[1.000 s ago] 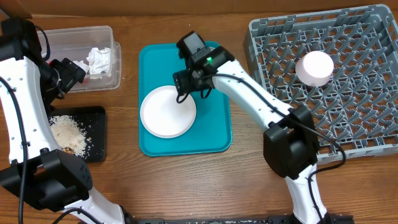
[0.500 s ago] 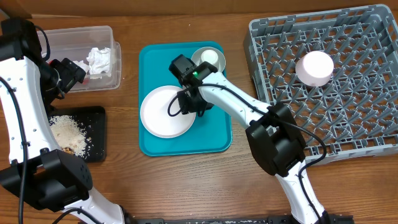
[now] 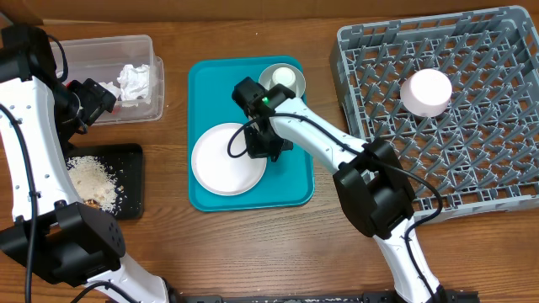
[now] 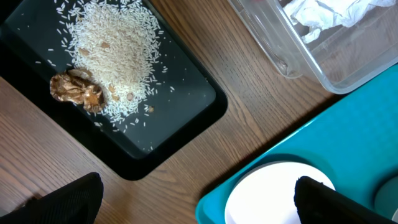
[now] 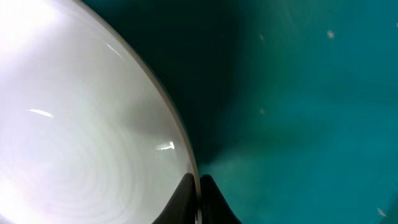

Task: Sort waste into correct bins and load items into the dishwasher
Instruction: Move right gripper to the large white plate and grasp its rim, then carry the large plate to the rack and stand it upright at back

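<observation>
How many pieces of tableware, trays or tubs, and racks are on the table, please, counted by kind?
Tableware: 4 (white plate, grey bowl, white cup inside the bowl, pale pink round dish in the rack)
Trays or tubs: 3 (teal tray, black tray, clear tub)
Racks: 1 (grey dish rack)
Total: 8

The left arm [image 3: 34, 143] hovers with fingers [image 4: 68, 202] spread wide, while the right arm [image 3: 320, 139] reaches down, fingers [image 5: 183, 202] pinched together.

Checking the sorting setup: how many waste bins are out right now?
2. A clear rectangular plastic tub at the back left, and a shallow black rectangular tray directly in front of it. No others visible.
</observation>
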